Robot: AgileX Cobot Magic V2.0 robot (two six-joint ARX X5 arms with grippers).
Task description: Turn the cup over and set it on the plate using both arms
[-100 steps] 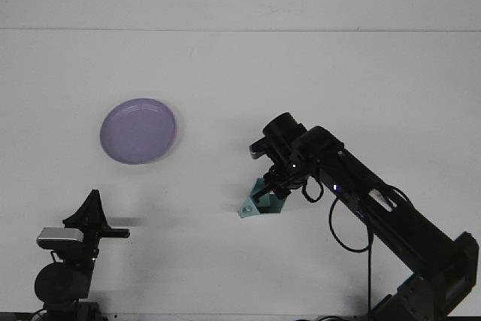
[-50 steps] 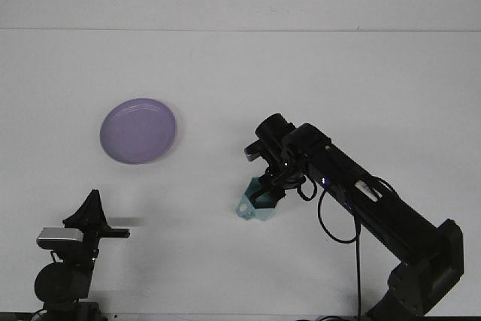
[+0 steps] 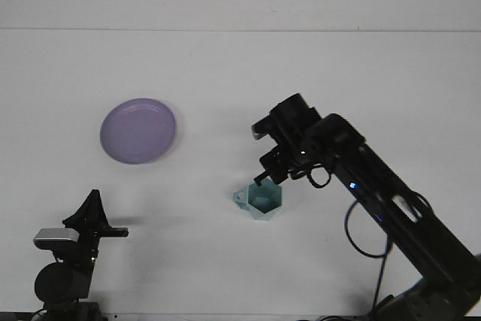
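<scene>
the right tool [image 3: 269,178] is a dark mass against dark arm parts, so its fingers blend together and the gap between them cannot be made out; whether they touch the rim of the cup [image 3: 260,201] just below is also unclear. the right arm [image 3: 391,201] runs off the bottom right corner, its base out of sight. the left arm [image 3: 71,257] is cut by the lower edge, only its upper part showing, and the left tool [image 3: 94,212] is seen as a black silhouette with no readable finger detail. the cup's handle side is too small to tell apart.
</scene>
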